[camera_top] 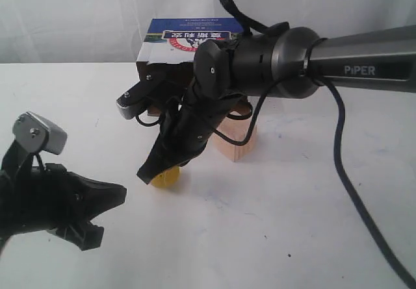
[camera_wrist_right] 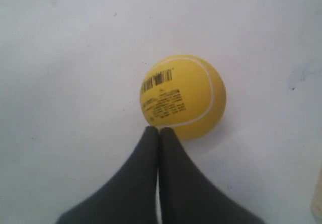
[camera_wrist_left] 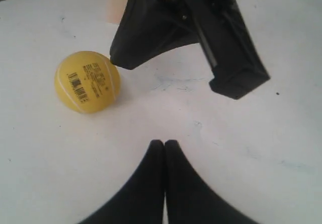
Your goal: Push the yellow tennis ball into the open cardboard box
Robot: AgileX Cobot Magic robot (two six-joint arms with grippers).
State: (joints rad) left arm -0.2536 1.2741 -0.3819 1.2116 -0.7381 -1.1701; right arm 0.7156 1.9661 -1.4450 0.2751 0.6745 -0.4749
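The yellow ball [camera_top: 166, 178] rests on the white surface [camera_top: 292, 204], out in the open and in front of the cardboard box [camera_top: 188, 39]. The box stands well apart from the ball at the back, and most of its dark opening is hidden behind the right arm. A wooden cube [camera_top: 237, 145] sits between ball and box, a little to one side of the straight line.

The step in hand looks like the push itself, at its start. To do it well, the contact point should sit on the side of the ball facing away from the box and in line with its middle, because a round ball will roll off sideways from any off-centre nudge. A slow, steady sweep toward the opening is best, steering the ball past the cube. A clip on the cube's corner could deflect the ball or drag the cube along.

The right end effector [camera_wrist_right: 159, 130] is clenched, with its two fingers pressed flat together into one blunt wedge. It grasps nothing. Its tip is held at about the height of the ball's top, and the closed shape suits pushing rather than picking.

The left end effector [camera_wrist_left: 164, 144] is likewise clenched and empty. It is moving near the ball but clearly apart from it, and it touches nothing.
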